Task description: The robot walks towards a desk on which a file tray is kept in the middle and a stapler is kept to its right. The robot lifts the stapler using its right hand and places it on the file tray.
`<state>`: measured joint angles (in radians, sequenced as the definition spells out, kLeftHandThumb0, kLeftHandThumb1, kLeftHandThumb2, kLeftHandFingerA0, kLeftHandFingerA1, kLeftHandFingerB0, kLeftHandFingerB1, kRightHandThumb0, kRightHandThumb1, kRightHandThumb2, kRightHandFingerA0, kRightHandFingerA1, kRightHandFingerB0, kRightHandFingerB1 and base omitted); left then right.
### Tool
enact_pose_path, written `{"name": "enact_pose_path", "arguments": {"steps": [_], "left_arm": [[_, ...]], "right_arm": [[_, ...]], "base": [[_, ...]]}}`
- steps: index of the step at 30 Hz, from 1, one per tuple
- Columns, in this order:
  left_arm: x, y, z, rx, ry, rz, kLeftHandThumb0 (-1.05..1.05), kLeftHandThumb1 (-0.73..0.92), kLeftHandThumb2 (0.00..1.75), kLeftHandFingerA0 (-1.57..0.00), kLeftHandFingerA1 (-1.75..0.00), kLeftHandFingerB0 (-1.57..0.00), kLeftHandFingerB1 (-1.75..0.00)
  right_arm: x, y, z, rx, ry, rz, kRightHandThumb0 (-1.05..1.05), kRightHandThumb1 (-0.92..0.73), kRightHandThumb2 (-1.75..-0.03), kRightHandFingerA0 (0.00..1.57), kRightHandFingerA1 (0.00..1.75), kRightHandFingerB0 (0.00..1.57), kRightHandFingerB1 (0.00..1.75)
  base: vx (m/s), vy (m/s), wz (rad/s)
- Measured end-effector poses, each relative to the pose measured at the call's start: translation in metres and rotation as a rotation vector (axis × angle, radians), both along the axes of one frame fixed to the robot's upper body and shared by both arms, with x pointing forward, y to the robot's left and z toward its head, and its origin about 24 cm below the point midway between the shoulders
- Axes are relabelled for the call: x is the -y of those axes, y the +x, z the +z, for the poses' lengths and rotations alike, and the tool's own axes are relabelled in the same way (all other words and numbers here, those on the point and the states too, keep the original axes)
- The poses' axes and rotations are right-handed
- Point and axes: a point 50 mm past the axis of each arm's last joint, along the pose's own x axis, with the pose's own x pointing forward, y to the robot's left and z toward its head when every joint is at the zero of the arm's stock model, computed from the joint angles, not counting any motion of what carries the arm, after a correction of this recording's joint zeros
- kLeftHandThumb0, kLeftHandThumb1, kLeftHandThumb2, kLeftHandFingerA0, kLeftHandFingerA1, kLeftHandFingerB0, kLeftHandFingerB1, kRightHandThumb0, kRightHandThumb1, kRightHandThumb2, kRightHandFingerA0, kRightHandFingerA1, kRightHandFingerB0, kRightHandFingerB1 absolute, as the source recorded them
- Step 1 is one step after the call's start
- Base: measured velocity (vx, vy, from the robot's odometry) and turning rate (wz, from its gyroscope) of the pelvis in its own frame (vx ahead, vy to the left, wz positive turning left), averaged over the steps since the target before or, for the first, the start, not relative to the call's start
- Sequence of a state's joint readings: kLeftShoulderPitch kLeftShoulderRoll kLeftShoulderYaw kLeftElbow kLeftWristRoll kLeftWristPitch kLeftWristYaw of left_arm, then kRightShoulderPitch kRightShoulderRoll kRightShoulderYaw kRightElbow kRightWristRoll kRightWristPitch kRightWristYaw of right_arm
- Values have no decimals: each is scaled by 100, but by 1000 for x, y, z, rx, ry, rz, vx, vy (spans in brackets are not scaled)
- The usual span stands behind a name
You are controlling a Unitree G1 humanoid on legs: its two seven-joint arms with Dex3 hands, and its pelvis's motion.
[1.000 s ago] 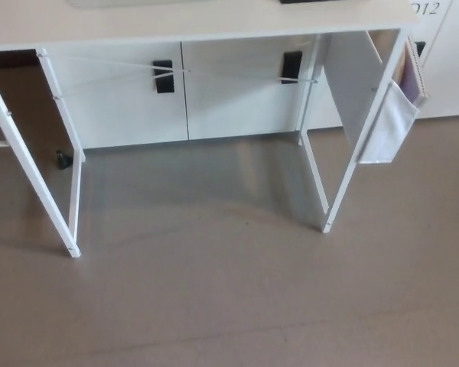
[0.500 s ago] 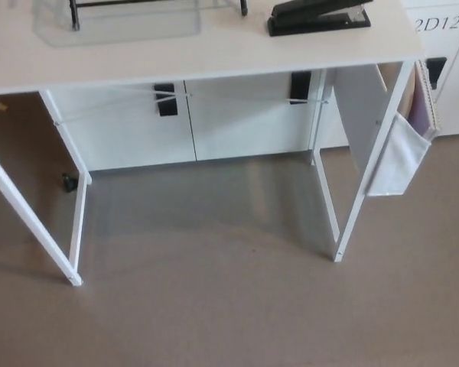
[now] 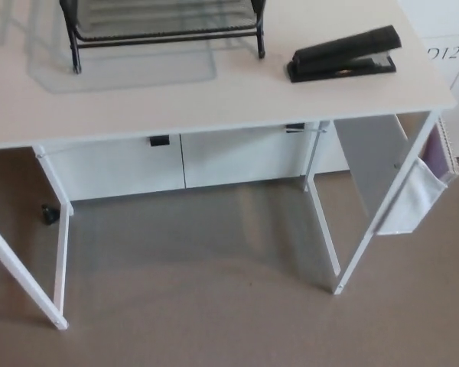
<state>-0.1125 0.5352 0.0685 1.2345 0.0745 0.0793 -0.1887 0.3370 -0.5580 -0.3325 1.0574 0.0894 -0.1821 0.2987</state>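
Observation:
A black stapler (image 3: 344,53) lies on the white desk (image 3: 214,95), near its right end. To its left stands a black wire file tray (image 3: 164,21) on short legs, cut off by the picture's top edge. The two are apart, with bare desktop between them. Neither of my hands shows in the head view.
The desk stands on thin white legs (image 3: 352,260) over a brown floor (image 3: 214,321). A white pouch (image 3: 417,200) with papers hangs at the desk's right side. White cabinets (image 3: 176,164) with black handles stand behind the desk. A small dark thing (image 3: 50,215) lies on the floor at left.
The camera has tilted up and come closer: the whole picture shifted down, so more of the desktop, the tray and the whole stapler now show. Nothing on the desk moved.

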Motion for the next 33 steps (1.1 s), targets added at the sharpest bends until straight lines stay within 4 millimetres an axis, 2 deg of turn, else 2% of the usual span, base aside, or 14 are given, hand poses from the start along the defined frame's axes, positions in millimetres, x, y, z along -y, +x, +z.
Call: {"name": "enact_pose_path", "arguments": {"steps": [4,5,6,7,10,11,17,18,22,25,29,31,32,33], "left_arm": [[0,0,0,-2,-2,0,-60,50,130,-32,-84,0,-69],[-1,-1,0,-3,-2,0,-61,46,128,-31,-84,0,-70],[0,-2,-1,-6,-3,1,-61,46,128,-31,-84,0,-70],[-1,-2,0,-5,-3,3,-61,46,128,-27,-83,0,-70],[1,2,0,8,-8,-2,-61,47,128,-43,-88,0,-69],[1,1,0,5,-8,-6,-60,48,129,-40,-87,0,-69],[1,1,0,1,-8,-11,-61,47,129,-29,-83,0,-70],[1,1,0,0,-8,-11,-60,49,130,-26,-81,0,-69],[3,2,-2,-1,-17,-17,-61,48,130,-34,-86,0,-70],[-3,3,4,6,1,-16,-60,48,130,-23,-81,0,-70],[-4,3,5,8,2,-14,-60,50,132,-25,-82,0,-70],[-4,2,5,8,2,-15,-60,48,130,-26,-81,0,-70],[-3,3,5,9,2,-17,-60,49,131,-27,-82,0,-70],[-3,3,5,9,1,-17,-61,48,130,-28,-83,0,-70]], "right_arm": [[-1,-3,-2,-15,5,-5,-54,-46,-73,31,56,10,39],[-1,-4,-2,-18,5,-2,-52,-57,-57,39,49,15,28],[-1,-5,-2,-21,3,-2,-52,-57,-57,39,49,15,28],[-4,-4,-5,-22,11,2,-57,-45,-76,33,55,10,39],[1,-2,-1,-28,-10,15,-56,-46,-74,34,55,12,38],[2,-1,-1,-31,-14,18,-50,-47,-72,23,54,11,38],[3,-2,1,-14,-15,4,-54,-48,-76,34,55,10,38],[3,-3,0,-21,-15,5,-54,-47,-74,24,51,11,38],[1,-9,-3,-42,-9,-5,-54,-49,-74,24,52,10,38],[-2,-11,-5,-55,-5,9,-54,-48,-74,19,50,11,38],[-3,-13,-5,-57,-3,12,-53,-51,-72,16,49,11,37],[-3,-13,-5,-55,-3,13,-53,-48,-74,37,58,12,39],[-3,-13,-5,-55,-6,16,-46,-59,-57,45,54,16,28],[-4,-12,-5,-55,-7,18,-53,-48,-74,38,59,11,38]], "base": [[188,-52,11],[198,-97,14],[245,-127,-59],[372,-45,23],[347,-16,13],[156,-67,5],[47,53,-7],[46,173,-16],[74,223,-11],[109,152,-8],[58,47,6],[79,-21,9],[88,-62,4],[90,-90,2]]}}
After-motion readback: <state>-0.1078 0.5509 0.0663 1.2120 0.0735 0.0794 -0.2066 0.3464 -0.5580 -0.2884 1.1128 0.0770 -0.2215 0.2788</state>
